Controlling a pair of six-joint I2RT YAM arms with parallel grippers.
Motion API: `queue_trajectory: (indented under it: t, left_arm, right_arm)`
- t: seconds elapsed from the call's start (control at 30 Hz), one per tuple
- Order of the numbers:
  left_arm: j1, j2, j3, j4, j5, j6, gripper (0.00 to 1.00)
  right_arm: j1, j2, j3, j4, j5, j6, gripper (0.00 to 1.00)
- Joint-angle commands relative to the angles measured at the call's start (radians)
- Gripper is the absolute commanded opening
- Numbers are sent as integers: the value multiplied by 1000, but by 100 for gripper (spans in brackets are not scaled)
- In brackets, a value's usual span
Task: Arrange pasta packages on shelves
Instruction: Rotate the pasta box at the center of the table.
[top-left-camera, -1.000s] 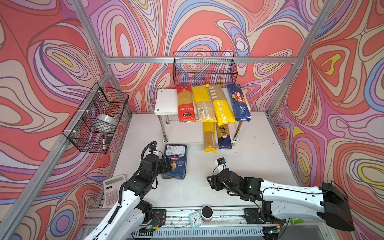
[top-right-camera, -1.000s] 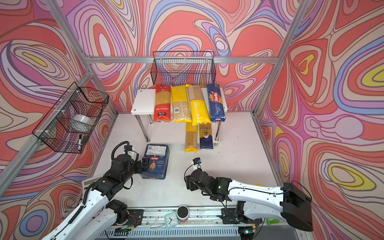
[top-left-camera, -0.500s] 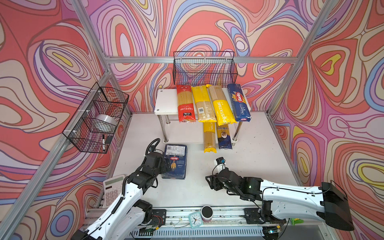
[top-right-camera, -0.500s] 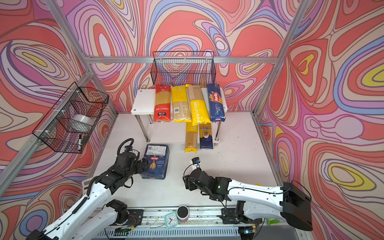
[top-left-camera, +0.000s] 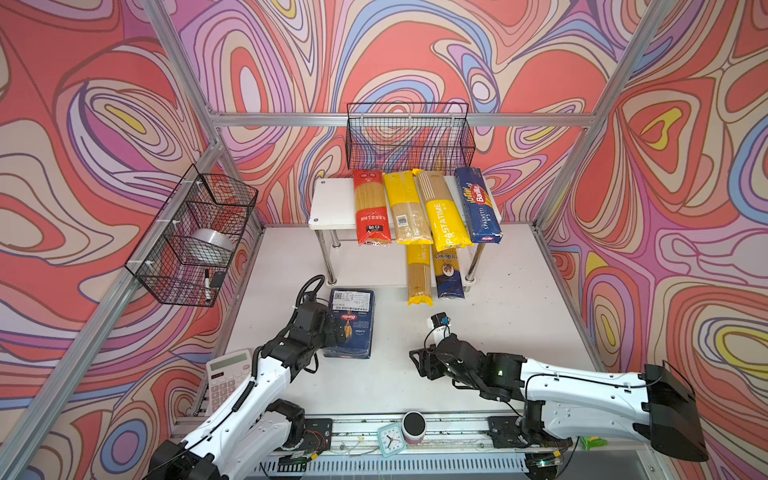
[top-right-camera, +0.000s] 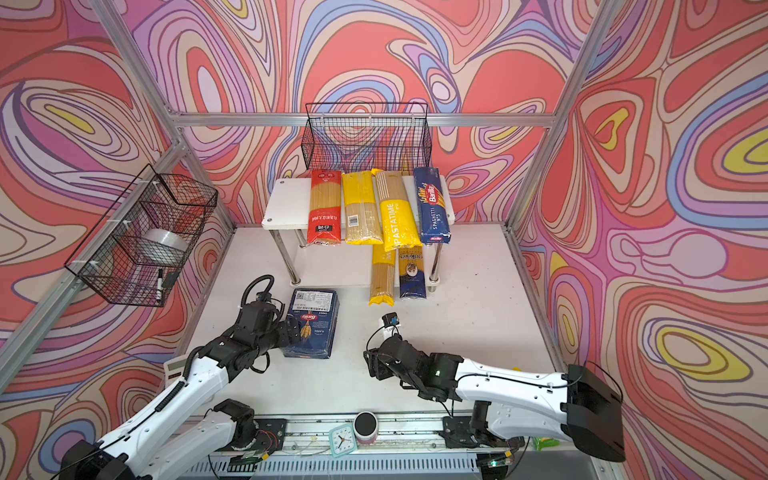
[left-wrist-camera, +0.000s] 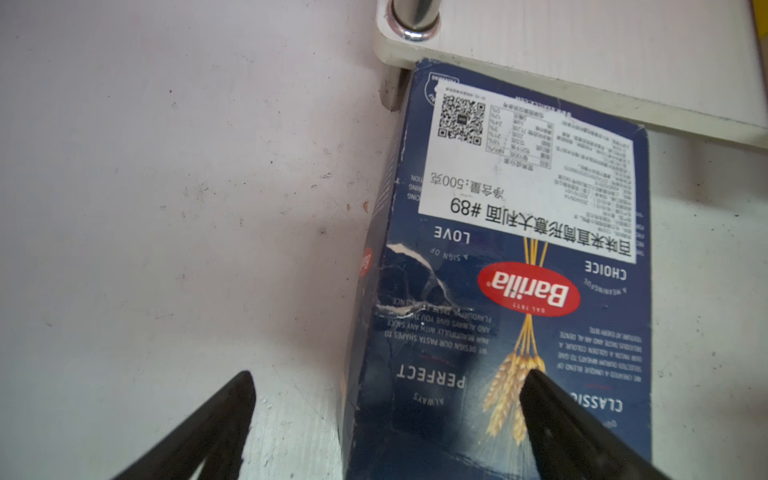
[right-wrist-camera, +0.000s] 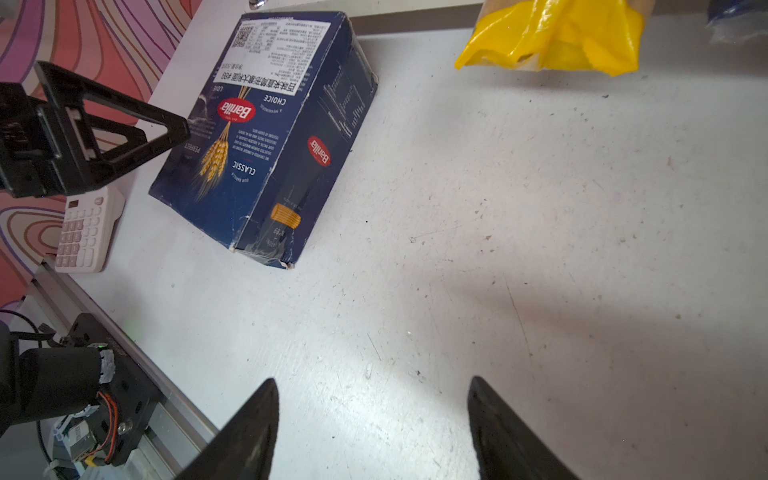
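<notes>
A wide blue Barilla box (top-left-camera: 353, 324) (top-right-camera: 311, 324) lies flat on the table in front of the white shelves (top-left-camera: 332, 203). My left gripper (left-wrist-camera: 388, 374) (top-left-camera: 336, 328) is open and straddles the box's left edge: one finger (left-wrist-camera: 552, 415) is over its top face, the other over the table. My right gripper (right-wrist-camera: 372, 380) (top-left-camera: 417, 365) is open over bare table, right of the box (right-wrist-camera: 266, 137). The top shelf holds a red bag (top-left-camera: 371, 208), two yellow packs (top-left-camera: 405, 208) (top-left-camera: 442, 212) and a slim Barilla box (top-left-camera: 478, 205). A yellow pack (top-left-camera: 419, 274) and a dark blue bag (top-left-camera: 448, 272) lie on the lower shelf.
A calculator (top-left-camera: 226, 374) sits at the table's front left corner. A small clock (top-left-camera: 390, 440) and a cup (top-left-camera: 414, 426) stand on the front rail. Black wire baskets hang on the back wall (top-left-camera: 409, 137) and on the left wall (top-left-camera: 195, 237).
My left gripper has moved down a little over the wide Barilla box's left edge. The right arm has hardly moved.
</notes>
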Motion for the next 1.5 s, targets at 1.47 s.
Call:
queue_trajectory:
  t: [1.47]
  left_arm:
    - [5,512,266,271,293,175,100]
  right_arm:
    - [7,-199,-61,-93,44,30,75]
